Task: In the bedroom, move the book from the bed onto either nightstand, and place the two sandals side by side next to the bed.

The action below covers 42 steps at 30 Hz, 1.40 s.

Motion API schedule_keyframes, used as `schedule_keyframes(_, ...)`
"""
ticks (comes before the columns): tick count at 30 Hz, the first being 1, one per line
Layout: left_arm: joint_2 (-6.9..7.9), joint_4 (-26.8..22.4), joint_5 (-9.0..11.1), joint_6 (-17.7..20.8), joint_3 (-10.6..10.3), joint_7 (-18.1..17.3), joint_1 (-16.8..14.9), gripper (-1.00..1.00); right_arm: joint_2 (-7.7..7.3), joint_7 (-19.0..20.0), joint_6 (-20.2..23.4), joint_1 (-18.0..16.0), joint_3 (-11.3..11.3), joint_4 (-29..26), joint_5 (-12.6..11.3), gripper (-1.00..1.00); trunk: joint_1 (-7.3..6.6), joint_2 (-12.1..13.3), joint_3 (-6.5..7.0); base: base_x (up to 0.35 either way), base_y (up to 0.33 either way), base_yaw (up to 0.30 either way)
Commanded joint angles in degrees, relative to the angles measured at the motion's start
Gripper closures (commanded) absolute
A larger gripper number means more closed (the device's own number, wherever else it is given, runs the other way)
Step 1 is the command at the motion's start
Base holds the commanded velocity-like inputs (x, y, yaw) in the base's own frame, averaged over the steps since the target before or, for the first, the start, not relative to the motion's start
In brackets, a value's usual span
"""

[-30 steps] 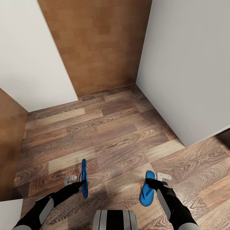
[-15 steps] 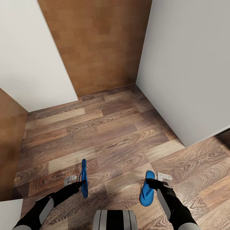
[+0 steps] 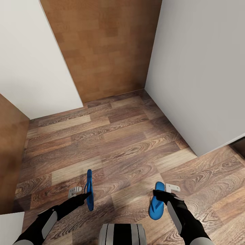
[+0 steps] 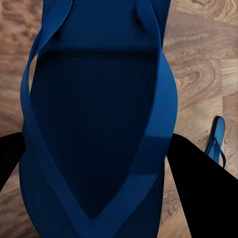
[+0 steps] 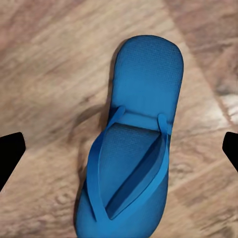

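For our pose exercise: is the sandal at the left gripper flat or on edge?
On edge: in the head view the sandal shows as a thin blue sliver at the left gripper.

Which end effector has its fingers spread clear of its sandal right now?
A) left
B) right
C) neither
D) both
B: in the right wrist view the right end effector has its fingers out at the picture's edges, well clear of the flat sandal, while the left end effector has its fingers against the sides of the edge-on sandal.
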Motion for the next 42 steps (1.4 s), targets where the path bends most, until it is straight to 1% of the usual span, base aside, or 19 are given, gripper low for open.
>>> schedule_keyframes(1,0.00,0.01,0.49,0.59,0.08,-0.23,-0.02,1.00,0.04,-0.15,0.24,-0.01,-0.06,-0.10,-0.60,-1.00,-0.01,-0.01,-0.04,0.000,0.000,0.000)
schedule_keyframes(11,0.00,0.01,0.49,0.59,0.08,-0.23,-0.02,1.00,-0.08,0.30,-0.02,0.02,-0.13,-0.10,-0.61,-1.00,-0.01,-0.01,-0.04,0.000,0.000,0.000)
schedule_keyframes(39,0.00,0.01,0.49,0.59,0.00,-0.23,-0.02,1.00,0.12,0.19,-0.45,0.04,-0.15,-0.10,-0.40,-1.00,0.71,-0.39,-6.24,0.000,0.000,0.000)
schedule_keyframes(42,0.00,0.01,0.49,0.57,-0.01,-0.23,-0.02,1.00,0.15,0.19,-0.45,0.04,-0.14,-0.10,-0.37,-1.00,0.71,-0.39,-6.24,0.000,0.000,0.000)
